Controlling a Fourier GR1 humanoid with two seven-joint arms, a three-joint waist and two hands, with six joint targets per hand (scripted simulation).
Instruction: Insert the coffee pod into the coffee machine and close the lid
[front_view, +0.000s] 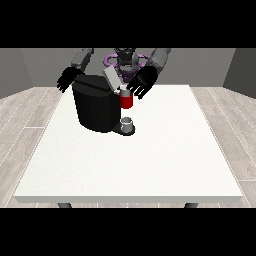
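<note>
A black coffee machine stands on the white table at the back left. Its grey lid is tilted up and open. A red front part shows below the lid, and a small white cup sits on the machine's dark base under it. The coffee pod shows as a grey-white piece in the top of the red part. The hand at the view's right hovers by the lid and the red part with fingers spread and holds nothing. The hand at the view's left hangs behind the machine's left top corner, fingers relaxed.
The table's front edge lies near the view's bottom. Wood-pattern floor surrounds the table, with grey walls behind the robot.
</note>
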